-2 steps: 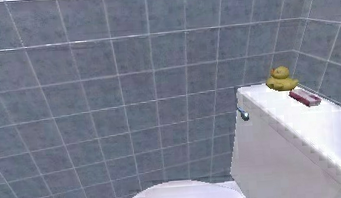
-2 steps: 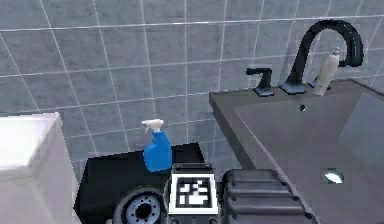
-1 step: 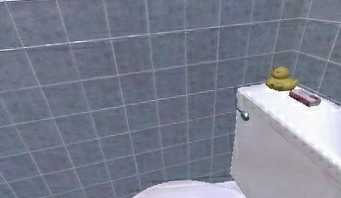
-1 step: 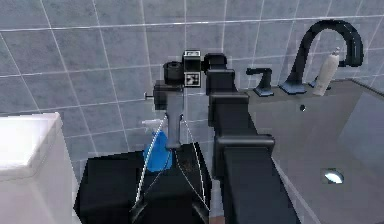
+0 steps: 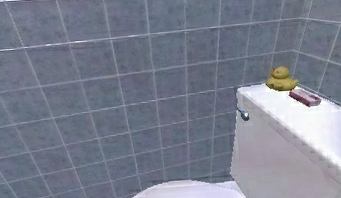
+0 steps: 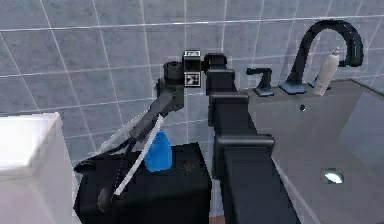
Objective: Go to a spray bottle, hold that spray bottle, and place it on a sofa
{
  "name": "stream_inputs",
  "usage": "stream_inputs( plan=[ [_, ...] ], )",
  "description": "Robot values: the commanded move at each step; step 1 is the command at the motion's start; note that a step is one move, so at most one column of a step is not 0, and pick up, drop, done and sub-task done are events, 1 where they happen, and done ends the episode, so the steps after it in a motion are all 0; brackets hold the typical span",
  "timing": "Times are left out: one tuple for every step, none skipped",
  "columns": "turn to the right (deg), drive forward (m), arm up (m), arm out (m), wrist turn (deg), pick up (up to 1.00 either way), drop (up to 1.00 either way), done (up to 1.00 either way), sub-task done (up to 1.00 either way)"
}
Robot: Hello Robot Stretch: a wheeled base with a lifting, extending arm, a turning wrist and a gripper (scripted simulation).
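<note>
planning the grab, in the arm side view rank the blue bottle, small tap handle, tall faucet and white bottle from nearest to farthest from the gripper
1. blue bottle, on the dark box, just right of the gripper
2. small tap handle, at the back of the sink, further right
3. tall faucet and white bottle, far right; too close to call
</note>
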Motion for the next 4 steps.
stream_inputs(
  plan=[
    [0.0, 0.00, 0.00, 0.00, 45.0, 0.00, 0.00, 0.00, 0.00],
    [0.0, 0.00, 0.00, 0.00, 45.0, 0.00, 0.00, 0.00, 0.00],
    [0.0, 0.00, 0.00, 0.00, 3.0, 0.00, 0.00, 0.00, 0.00],
    [0.0, 0.00, -0.18, 0.00, 0.0, 0.00, 0.00, 0.00, 0.00]
  ],
)
